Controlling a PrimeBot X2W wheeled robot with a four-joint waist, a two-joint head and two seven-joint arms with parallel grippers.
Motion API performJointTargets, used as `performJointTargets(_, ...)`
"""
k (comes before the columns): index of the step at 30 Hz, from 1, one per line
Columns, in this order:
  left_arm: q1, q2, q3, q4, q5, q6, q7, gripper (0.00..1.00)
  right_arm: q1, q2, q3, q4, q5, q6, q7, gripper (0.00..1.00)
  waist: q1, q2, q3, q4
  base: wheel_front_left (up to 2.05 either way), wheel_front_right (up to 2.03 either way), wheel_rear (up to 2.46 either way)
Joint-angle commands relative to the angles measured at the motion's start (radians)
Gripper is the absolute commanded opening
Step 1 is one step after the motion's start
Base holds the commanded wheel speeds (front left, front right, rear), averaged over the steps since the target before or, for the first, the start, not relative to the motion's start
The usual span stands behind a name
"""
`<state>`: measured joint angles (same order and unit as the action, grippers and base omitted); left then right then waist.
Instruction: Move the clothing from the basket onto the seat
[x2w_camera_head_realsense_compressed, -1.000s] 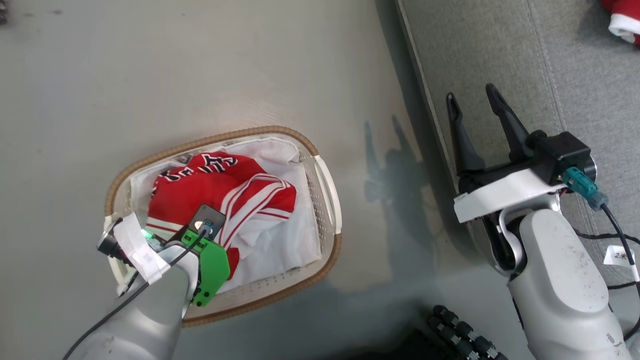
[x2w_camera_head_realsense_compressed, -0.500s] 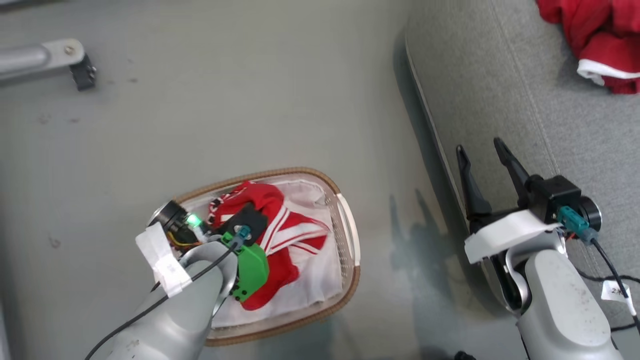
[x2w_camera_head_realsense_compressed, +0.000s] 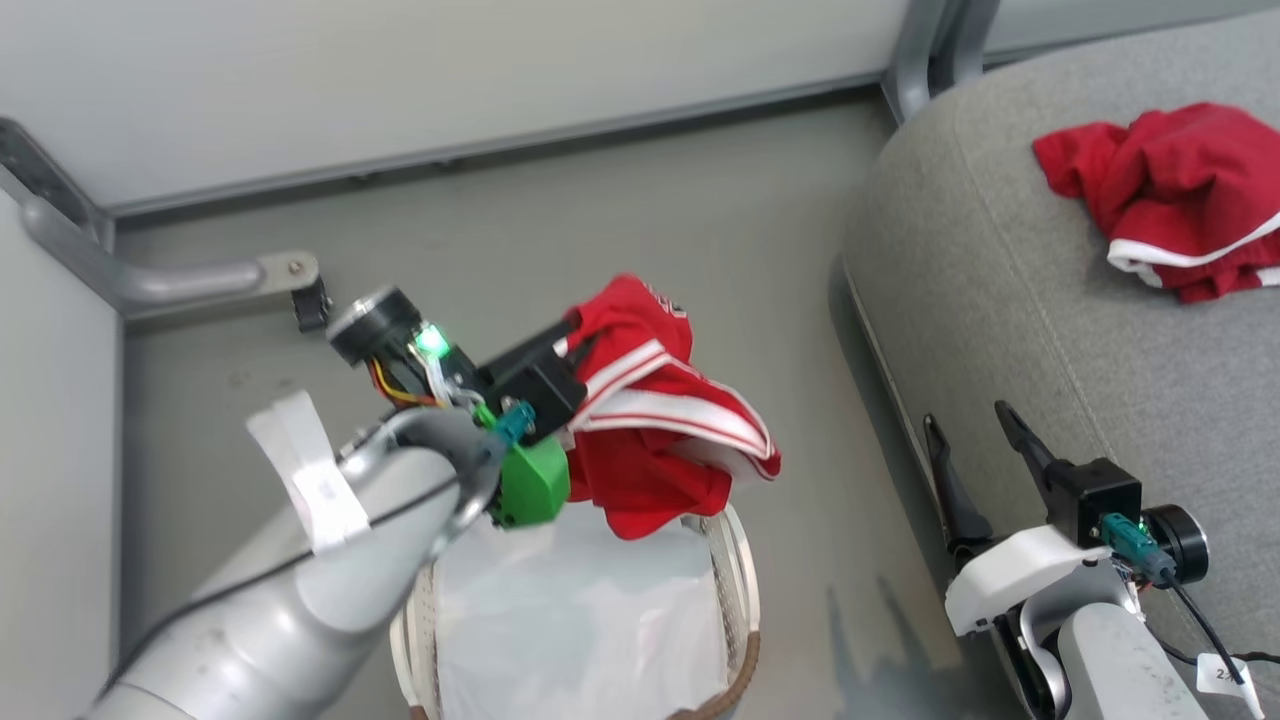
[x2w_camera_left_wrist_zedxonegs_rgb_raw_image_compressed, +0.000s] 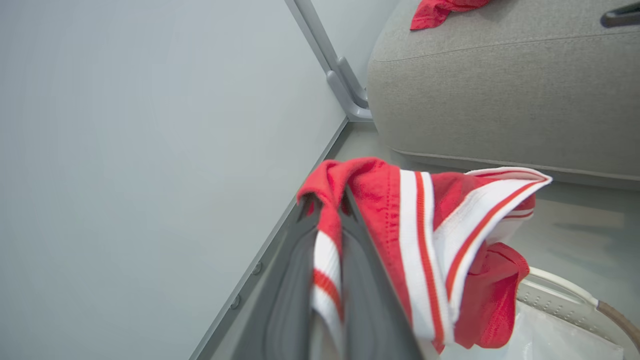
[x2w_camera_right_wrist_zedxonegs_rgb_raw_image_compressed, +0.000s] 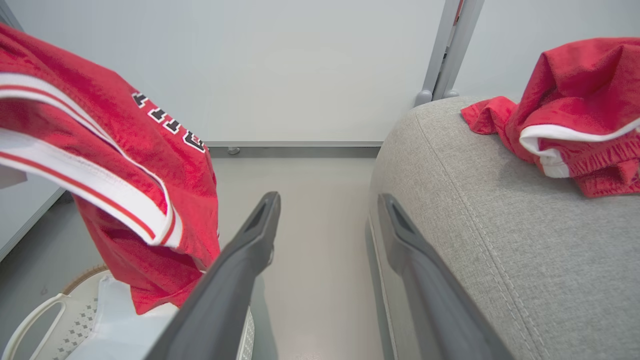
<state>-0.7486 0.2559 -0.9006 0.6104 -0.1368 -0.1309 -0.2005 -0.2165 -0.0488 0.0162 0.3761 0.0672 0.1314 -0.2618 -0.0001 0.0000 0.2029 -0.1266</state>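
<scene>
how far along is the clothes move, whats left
Done: the plain red garment with white trim lies on the seat. In hand: the left gripper is shut on the striped jersey, held above the basket. Left: carry the jersey over and release it on the seat. The basket's visible part holds just the white liner. The right gripper is open.

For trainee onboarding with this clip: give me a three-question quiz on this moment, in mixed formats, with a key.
1. True or false: the left tool is shut on the striped jersey, which hangs over the basket.
2. The plain red garment lies: A) in the basket, B) on the floor, C) on the seat.
3. Fill in: the right tool is ____ and holds nothing.
Key: 1 true; 2 C; 3 open.
</scene>
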Motion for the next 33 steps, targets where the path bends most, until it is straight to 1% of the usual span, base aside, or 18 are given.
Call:
performJointTargets(1, -0.033, 0.026, -0.017, -0.037, -0.025, 0.002, 0.018, 0.00, 0.021, -0.003, 0.004, 0.003, -0.010, -0.001, -0.005, 1.00, 0.0001, 0.0000, -0.121, 0.040, 0.00, 0.00, 0.00)
performJointTargets(4, -0.106, 0.074, -0.040, -0.114, -0.064, 0.002, 0.057, 0.00, 0.032, -0.004, 0.005, 0.000, -0.007, -0.001, -0.005, 1.00, 0.0001, 0.0000, -0.154, 0.040, 0.00, 0.00, 0.00)
performJointTargets(7, -0.160, 0.105, -0.057, -0.161, -0.087, 0.002, 0.084, 0.00, 0.035, -0.003, 0.013, -0.003, -0.006, -0.001, -0.005, 1.00, 0.0001, 0.0000, -0.175, 0.037, 0.00, 0.00, 0.00)
performJointTargets(10, -0.224, 0.125, -0.063, -0.186, -0.110, 0.002, 0.106, 0.00, 0.037, -0.004, 0.037, -0.014, 0.006, -0.001, -0.005, 1.00, 0.0001, 0.0000, -0.193, 0.030, 0.00, 0.00, 0.00)
performJointTargets(13, -0.275, 0.131, -0.051, -0.191, -0.130, 0.002, 0.117, 0.00, 0.036, -0.003, 0.065, -0.032, 0.015, -0.001, -0.005, 1.00, 0.0001, 0.0000, -0.203, 0.024, 0.00, 0.00, 0.00)
performJointTargets(17, -0.328, 0.120, -0.036, -0.178, -0.138, 0.002, 0.117, 0.00, 0.033, -0.003, 0.137, -0.053, 0.030, -0.001, -0.005, 1.00, 0.0001, 0.0000, -0.216, 0.017, 0.00, 0.00, 0.00)
performJointTargets(19, -0.348, 0.111, -0.036, -0.173, -0.138, 0.002, 0.119, 0.00, 0.035, -0.003, 0.188, -0.064, 0.046, -0.001, -0.005, 1.00, 0.0001, 0.0000, -0.224, 0.018, 0.00, 0.00, 0.00)
performJointTargets(24, -0.377, 0.087, -0.057, -0.160, -0.147, 0.002, 0.126, 0.00, 0.036, -0.003, 0.306, -0.103, 0.097, -0.001, -0.005, 1.00, 0.0001, 0.0000, -0.243, 0.023, 0.00, 0.00, 0.00)
performJointTargets(26, -0.385, 0.079, -0.059, -0.156, -0.145, 0.007, 0.120, 0.00, 0.031, -0.003, 0.338, -0.116, 0.112, -0.001, -0.005, 1.00, 0.0001, 0.0000, -0.250, 0.026, 0.00, 0.00, 0.00)
performJointTargets(30, -0.383, 0.055, -0.067, -0.152, -0.152, 0.012, 0.121, 0.00, 0.007, -0.004, 0.353, -0.121, 0.129, -0.001, -0.005, 1.00, 0.0001, 0.0000, -0.263, 0.037, 0.00, 0.00, 0.00)
performJointTargets(33, -0.382, 0.039, -0.076, -0.162, -0.155, 0.012, 0.119, 0.00, -0.009, -0.003, 0.341, -0.111, 0.125, -0.001, -0.005, 1.00, 0.0001, 0.0000, -0.269, 0.049, 0.00, 0.00, 0.00)
